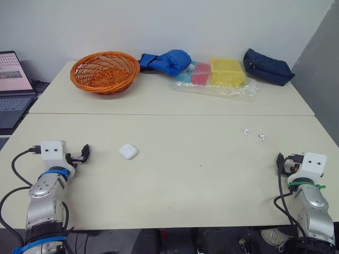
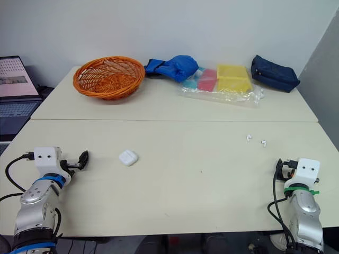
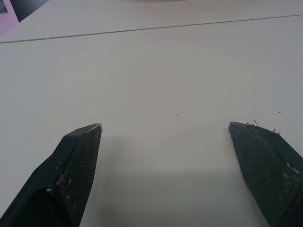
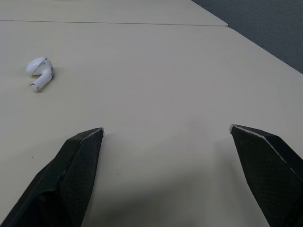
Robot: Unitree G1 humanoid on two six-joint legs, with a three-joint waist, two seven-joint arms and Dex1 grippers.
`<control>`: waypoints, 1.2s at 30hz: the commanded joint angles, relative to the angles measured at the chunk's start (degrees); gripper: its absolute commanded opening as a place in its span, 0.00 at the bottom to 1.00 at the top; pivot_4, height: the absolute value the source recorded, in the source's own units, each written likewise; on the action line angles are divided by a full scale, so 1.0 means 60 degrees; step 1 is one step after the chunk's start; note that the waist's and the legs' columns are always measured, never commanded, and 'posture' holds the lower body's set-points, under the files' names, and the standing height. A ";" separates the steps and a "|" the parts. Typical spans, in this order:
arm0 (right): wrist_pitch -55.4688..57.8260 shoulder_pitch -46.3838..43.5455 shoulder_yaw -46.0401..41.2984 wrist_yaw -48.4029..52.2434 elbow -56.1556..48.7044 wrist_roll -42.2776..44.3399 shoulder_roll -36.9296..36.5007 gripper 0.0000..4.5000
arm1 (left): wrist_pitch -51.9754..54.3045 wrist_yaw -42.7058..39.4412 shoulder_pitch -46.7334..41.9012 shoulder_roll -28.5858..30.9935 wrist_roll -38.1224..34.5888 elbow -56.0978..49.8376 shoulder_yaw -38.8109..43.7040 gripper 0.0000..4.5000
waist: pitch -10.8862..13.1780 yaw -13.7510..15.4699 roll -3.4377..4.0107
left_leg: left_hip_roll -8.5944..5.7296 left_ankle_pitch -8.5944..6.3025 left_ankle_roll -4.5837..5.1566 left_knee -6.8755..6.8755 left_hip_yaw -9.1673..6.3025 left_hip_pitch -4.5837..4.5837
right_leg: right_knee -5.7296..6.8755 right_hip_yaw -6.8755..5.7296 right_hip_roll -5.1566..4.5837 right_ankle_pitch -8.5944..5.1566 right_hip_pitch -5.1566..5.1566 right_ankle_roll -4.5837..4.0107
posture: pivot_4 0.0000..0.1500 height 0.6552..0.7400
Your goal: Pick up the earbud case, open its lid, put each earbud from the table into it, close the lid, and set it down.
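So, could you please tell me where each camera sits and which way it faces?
Left eye view: on the head, looking forward and down at the table; both arms, left pincer and right pincer show.
Right eye view: beside it, same direction, same arms.
Left wrist view: on the left wrist, looking along its open fingers at bare tabletop.
Right wrist view: on the right wrist, along its open fingers, toward an earbud.
Shared: both eye views show the earbud case.

white earbud case (image 1: 128, 151), white earbuds (image 1: 246, 131), orange basket (image 1: 105, 71)
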 commanded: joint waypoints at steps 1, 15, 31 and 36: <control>-0.0257 -0.0008 -0.0115 -0.0014 -0.0290 0.0124 -0.0065 1.00 | 0.0167 -0.0025 0.0044 0.0146 -0.0058 -0.0286 0.0103 1.00 | 0.0000 0.0000 0.0000 | 0.0000 0.0000 0.0000 0.0000 0.0000 0.0000 | 0.0000 0.0000 0.0000 0.0000 0.0000 0.0000 | 1.00 1.00; -0.0243 -0.0197 -0.0073 0.0004 -0.0548 0.0107 -0.0186 1.00 | 0.0264 -0.0560 0.0022 0.0286 -0.0489 -0.0740 0.0255 1.00 | 0.0000 0.0000 0.0000 | 0.0000 0.0000 0.0000 0.0000 -0.0001 0.0001 | 0.0004 -0.0002 0.0002 -0.0001 0.0000 -0.0001 | 1.00 1.00; 0.1831 -0.1794 0.2454 0.4923 -0.2986 0.2677 -0.2001 1.00 | 0.2899 -0.5986 0.0339 0.2851 -0.2418 -0.4096 -0.1536 1.00 | 0.0005 -0.0011 0.0020 | 0.0004 0.0001 0.0001 -0.0001 -0.0003 0.0019 | 0.0020 -0.0005 0.0020 -0.0015 0.0004 -0.0024 | 1.00 1.00; 0.3113 -0.2689 0.3786 0.7130 -0.3744 0.4193 -0.2642 1.00 | 0.2820 -0.6032 -0.0085 0.2597 -0.1806 -0.3415 -0.2279 1.00 | 0.0007 0.0004 0.0024 | 0.0004 0.0001 0.0001 -0.0003 -0.0022 0.0004 | 0.0020 -0.0018 0.0033 -0.0031 -0.0001 -0.0046 | 1.00 1.00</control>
